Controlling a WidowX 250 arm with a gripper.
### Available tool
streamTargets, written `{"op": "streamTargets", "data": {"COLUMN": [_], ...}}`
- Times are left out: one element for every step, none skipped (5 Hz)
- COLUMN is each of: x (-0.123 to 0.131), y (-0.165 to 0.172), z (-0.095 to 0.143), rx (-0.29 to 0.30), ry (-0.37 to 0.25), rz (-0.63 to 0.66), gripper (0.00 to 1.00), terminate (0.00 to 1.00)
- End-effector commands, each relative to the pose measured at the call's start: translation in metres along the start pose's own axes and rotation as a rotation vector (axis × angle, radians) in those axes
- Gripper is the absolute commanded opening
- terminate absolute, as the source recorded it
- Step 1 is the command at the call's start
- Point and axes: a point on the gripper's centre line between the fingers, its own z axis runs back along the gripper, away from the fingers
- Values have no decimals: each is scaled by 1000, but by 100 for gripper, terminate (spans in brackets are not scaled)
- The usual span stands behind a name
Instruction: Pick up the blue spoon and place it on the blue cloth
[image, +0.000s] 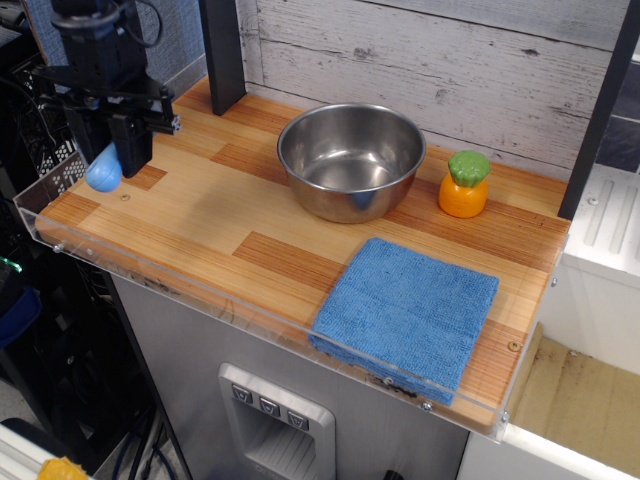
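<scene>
My gripper (112, 155) is at the far left of the wooden counter, raised above it. It is shut on the blue spoon (103, 171); only the light-blue rounded handle end shows, hanging below the fingers, and the grey bowl of the spoon is hidden. The blue cloth (407, 313) lies flat at the front right of the counter, far to the right of the gripper.
A large steel bowl (351, 158) stands at the middle back. An orange toy with a green top (465, 184) stands right of it. A clear plastic rim (200, 290) runs along the counter's front and left edges. A dark post (222, 50) rises at the back left.
</scene>
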Motion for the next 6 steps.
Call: {"op": "streamTargets", "data": {"x": [-32, -45, -50, -43, -37, -33], "y": [-89, -138, -184, -218, -229, -226], "z": [17, 4, -13, -36, -51, -59], "rx": [-47, -26, -3, -30, -15, -4], "ry": [-68, -61, -45, -19, -6, -13], "rz": [-112, -144, -126, -98, -62, -37], "gripper": [0, 0, 0, 0, 0, 0], "terminate": [0, 0, 0, 0, 0, 0]}}
